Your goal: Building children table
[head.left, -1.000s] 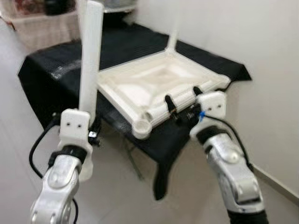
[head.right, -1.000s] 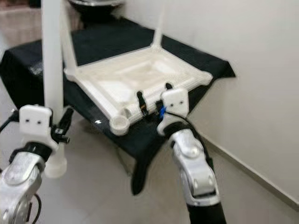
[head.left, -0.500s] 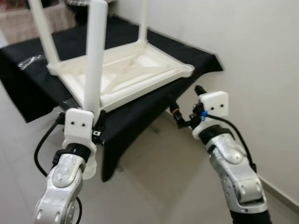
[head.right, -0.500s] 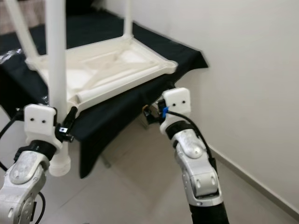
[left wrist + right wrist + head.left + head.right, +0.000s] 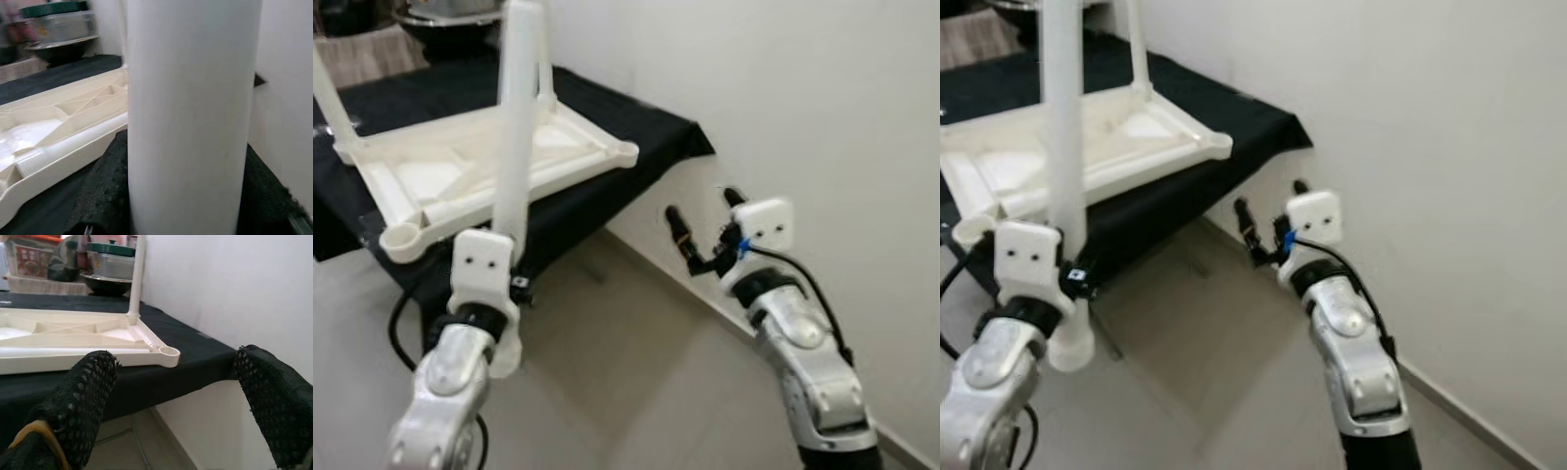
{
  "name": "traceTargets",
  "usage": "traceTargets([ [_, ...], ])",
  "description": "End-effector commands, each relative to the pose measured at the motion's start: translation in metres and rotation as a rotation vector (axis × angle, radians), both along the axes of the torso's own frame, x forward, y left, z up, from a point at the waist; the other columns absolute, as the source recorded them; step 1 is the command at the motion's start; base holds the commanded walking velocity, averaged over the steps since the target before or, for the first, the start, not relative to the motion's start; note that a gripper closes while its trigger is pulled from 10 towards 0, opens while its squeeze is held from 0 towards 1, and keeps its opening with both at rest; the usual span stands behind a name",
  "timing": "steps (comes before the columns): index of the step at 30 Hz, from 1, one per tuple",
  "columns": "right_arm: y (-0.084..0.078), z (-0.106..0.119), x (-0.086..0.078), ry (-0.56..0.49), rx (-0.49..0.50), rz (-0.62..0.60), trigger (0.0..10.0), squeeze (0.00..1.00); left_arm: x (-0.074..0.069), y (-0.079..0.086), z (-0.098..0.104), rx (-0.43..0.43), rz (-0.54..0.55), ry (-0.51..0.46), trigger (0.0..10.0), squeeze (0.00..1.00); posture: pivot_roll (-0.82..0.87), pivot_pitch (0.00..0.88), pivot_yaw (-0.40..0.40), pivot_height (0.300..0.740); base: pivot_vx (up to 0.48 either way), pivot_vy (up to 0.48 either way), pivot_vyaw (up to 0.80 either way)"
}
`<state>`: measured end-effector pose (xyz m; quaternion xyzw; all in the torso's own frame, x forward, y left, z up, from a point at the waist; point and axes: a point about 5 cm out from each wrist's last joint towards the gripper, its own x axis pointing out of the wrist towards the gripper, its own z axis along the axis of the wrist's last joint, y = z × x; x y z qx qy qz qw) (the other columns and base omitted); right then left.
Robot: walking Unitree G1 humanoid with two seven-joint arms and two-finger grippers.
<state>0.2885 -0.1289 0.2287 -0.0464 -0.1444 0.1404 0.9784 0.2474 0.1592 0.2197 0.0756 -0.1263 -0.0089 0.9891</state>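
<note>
The left pincer (image 5: 514, 279) gripped a white table leg (image 5: 519, 127) upright; the right pincer (image 5: 705, 220) hung wide beside the worktop (image 5: 636, 122).

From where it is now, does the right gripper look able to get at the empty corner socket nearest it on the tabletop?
Probably yes. The right gripper hangs open and empty beside the black-draped bench, and the corner socket lies straight ahead between its fingers, nothing between.
</note>
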Motion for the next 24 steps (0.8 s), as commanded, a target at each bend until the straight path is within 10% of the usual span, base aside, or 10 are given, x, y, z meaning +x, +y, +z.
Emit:
traceTargets([
  [1,0.0082,0.0013,-0.0012,-0.005,0.001,0.034,10.0,0.00,-0.0011,0.0063,-0.0006,0.010,0.032,0.003,10.0,0.00,0.09,0.167,-0.122,0.740,0.409,-0.244,0.80],
  [24,0.0058,0.0032,0.0031,-0.006,-0.009,0.011,10.0,0.00,0.0018,0.0055,-0.0031,-0.072,0.032,0.029,10.0,0.00,0.09,0.175,-0.126,0.740,0.252,-0.043,0.21],
])
